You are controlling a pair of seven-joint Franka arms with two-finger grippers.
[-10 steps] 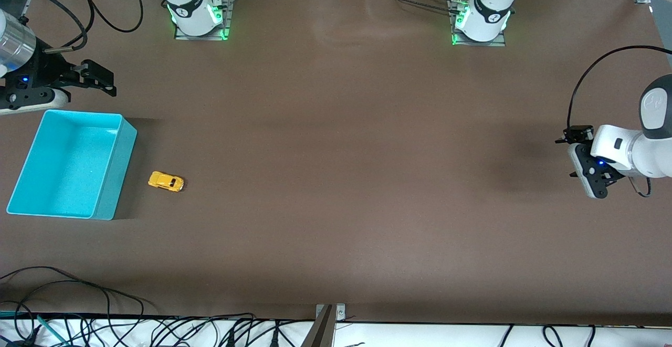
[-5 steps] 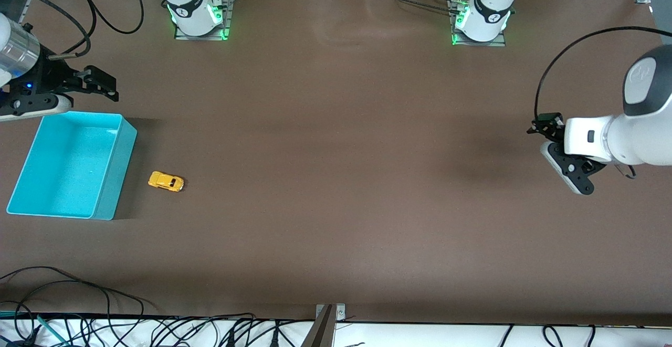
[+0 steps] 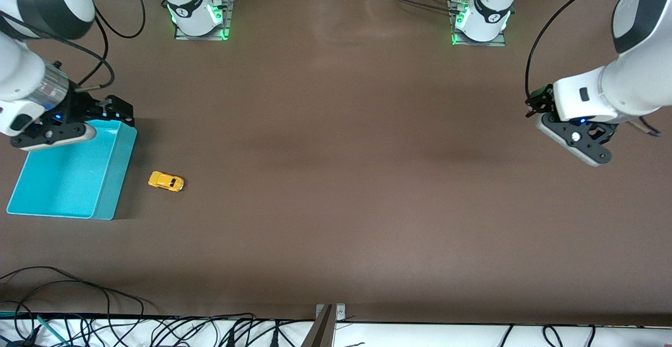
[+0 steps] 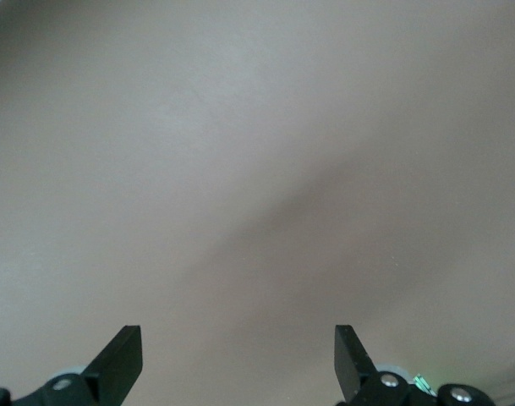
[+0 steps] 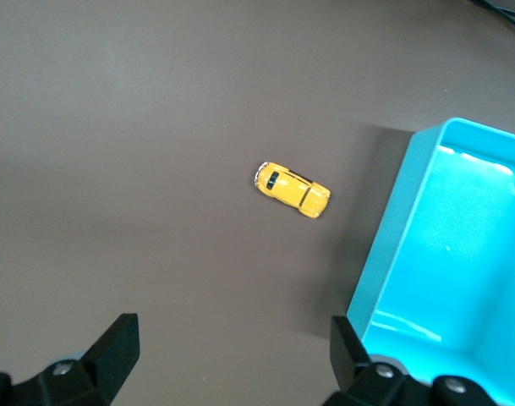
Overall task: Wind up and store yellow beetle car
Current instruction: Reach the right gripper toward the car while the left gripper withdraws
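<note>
Table: we see 1 brown matte table (image 3: 336, 179) carrying everything, with a tangle of black cables (image 3: 79, 321) along its edge nearest the front camera.
Car: small yellow-orange beetle-shaped toy car (image 3: 166, 181) with dark windows, standing on its wheels on the table, toward the right arm's end; we also see it in the right wrist view (image 5: 293, 189). Nothing touches it.
Bin: open-topped turquoise plastic bin (image 3: 113, 179), rectangular, just beside the car but apart from it, closer to the right arm's end of the table; we see nothing inside it. Its corner and wall show in the right wrist view (image 5: 384, 254).
Right gripper: black 2-finger right gripper (image 3: 118, 109) is up over the bin's corner farthest from the front camera; fingers spread wide and holding nothing, both tips seen in its wrist view (image 5: 232, 347) with bare table between them.
Left gripper: black 2-finger left gripper (image 3: 535, 106) hangs over bare table at the left arm's end, well apart from car and bin; fingers spread, nothing gripped, its wrist view (image 4: 238, 355) shows only brown surface.
Bases: 2 white arm bases with green lights (image 3: 197, 13) (image 3: 480, 19) stand farthest from the front camera.
</note>
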